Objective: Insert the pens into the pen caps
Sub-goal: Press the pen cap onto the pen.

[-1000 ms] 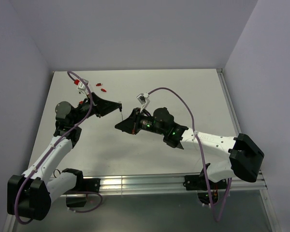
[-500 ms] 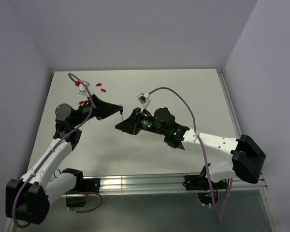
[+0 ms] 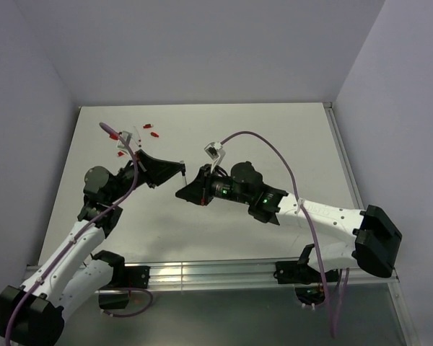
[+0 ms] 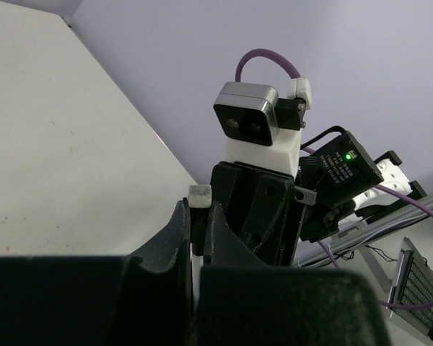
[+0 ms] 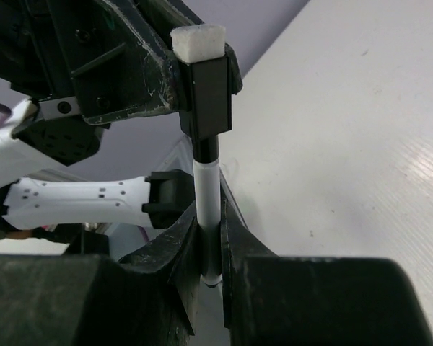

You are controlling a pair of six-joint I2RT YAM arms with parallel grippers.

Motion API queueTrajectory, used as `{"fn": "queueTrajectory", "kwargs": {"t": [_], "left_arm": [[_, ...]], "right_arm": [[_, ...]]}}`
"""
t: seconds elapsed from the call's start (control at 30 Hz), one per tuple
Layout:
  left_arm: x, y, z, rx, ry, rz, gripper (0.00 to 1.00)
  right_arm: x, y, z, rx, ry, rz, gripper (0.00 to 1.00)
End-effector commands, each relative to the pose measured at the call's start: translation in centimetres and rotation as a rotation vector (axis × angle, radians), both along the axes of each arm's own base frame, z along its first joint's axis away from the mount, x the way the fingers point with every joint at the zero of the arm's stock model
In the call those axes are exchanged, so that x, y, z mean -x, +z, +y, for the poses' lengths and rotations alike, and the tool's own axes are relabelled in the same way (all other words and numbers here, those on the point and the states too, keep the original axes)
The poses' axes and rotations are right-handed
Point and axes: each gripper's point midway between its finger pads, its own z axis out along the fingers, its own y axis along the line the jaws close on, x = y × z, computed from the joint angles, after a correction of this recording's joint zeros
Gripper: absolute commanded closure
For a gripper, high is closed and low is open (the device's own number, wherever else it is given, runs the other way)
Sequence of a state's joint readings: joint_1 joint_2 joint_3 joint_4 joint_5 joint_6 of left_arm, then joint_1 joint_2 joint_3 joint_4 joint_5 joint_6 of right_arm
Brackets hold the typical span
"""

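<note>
Pale desk (image 3: 289, 137) lies below. Above it in mid-air, the pen (image 5: 206, 198) is pinched by its white barrel in the right gripper (image 5: 208, 241). Its dark upper end meets what looks like the black cap (image 5: 207, 149), clamped in the narrowly shut left gripper (image 4: 198, 223). Any tilt between the arms could jam the tip or pop the cap loose.

top: overhead, far, whole table (image 3: 274, 144) | wrists: close, facing each other, sharing pen (image 5: 207, 194)
</note>
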State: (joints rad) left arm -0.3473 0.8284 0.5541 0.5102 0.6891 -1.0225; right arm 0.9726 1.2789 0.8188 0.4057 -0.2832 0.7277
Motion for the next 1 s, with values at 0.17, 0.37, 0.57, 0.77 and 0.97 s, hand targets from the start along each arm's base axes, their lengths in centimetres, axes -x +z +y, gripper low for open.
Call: {"fn": "queueTrajectory", "kwargs": {"t": [0.17, 0.37, 0.57, 0.77, 0.97], "left_arm": [[5.2, -3.4, -2.3, -0.095, -0.213, 0.04, 1.0], [5.6, -4.4, -3.1, -0.105, -0.225, 0.06, 1.0], [6.0, -5.6, -4.4, -0.132, -0.237, 0.09, 1.0], [6.9, -6.1, -5.5, -0.13, -0.26, 0.107, 1.0], [7.3, -6.3, -5.7, -0.137, -0.261, 0.112, 1.0]], "right_arm": [[-6.3, 8.7, -2.1, -0.109, -0.213, -0.201, 1.0], [-8.7, 10.6, -3.3, -0.111, -0.249, -0.242, 1.0], [-9.3, 13.3, -3.3, -0.132, -0.249, -0.282, 1.0], [-9.8, 14.3, -3.2, -0.137, -0.254, -0.294, 1.0], [-10.6, 14.7, -3.8, -0.137, -0.274, -0.296, 1.0]]}}
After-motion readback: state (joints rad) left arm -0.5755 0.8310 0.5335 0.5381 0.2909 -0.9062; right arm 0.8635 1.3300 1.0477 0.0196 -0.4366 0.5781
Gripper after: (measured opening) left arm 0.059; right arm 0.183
